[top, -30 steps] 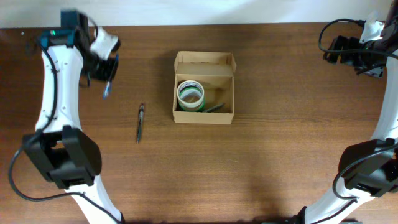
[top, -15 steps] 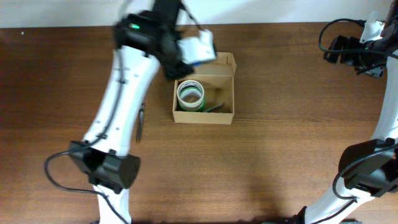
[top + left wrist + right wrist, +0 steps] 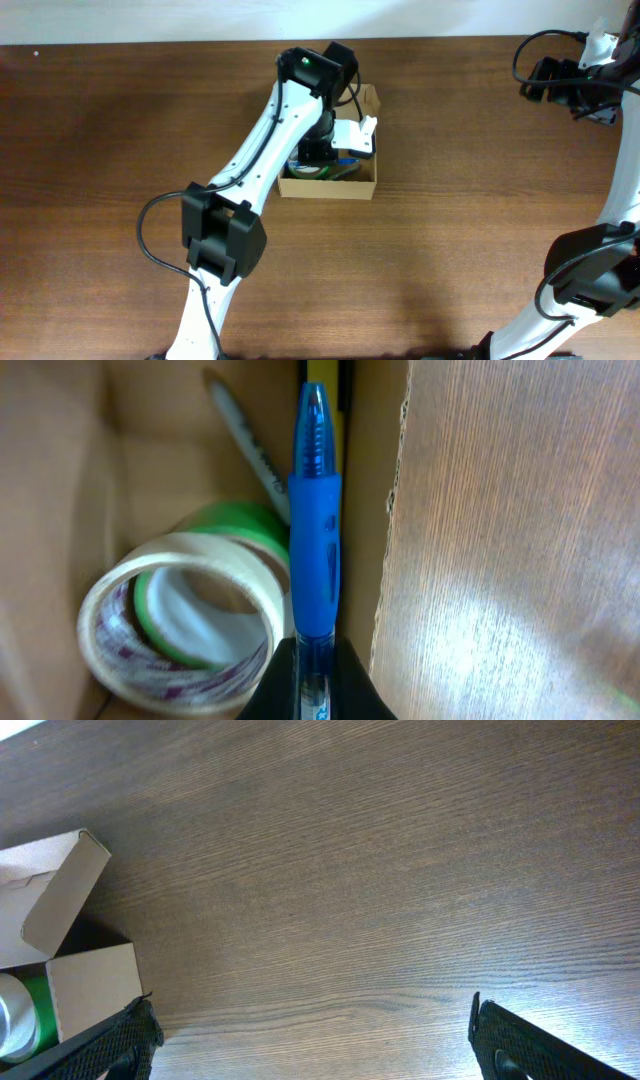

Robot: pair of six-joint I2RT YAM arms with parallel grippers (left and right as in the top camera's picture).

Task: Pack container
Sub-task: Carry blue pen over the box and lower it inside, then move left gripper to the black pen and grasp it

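Overhead: box (image 3: 340, 189) sits at table (image 3: 470, 230) centre, towards the far edge, flap open. The left arm reaches across from the near-left side and covers most of the box's opening. The right arm is parked at the far right corner, well apart from the box.

Left wrist view: left gripper (image 3: 310, 660) is pinching a blue pen (image 3: 315, 550) at its lower end. The pen lies level, tip pointing to the top of the view, over the inside of the box and just beside the wall (image 3: 385, 480). I cannot tell whether the pen touches the floor or the wall.

Box contents seen here:
- pale tape roll (image 3: 105, 625), tilted, lying partly over a green roll (image 3: 240, 525)
- grey marker (image 3: 250, 455), lying slantwise behind the rolls
- a yellow strip at the top edge behind the pen tip, too little shown to say what it is

Right wrist view: right gripper (image 3: 315, 1045) is spread wide, with the fingers (image 3: 110, 1040) at the two lower corners of the view and nothing between them, over bare table. The box flap (image 3: 60, 890) and an edge of the green roll show at the left edge
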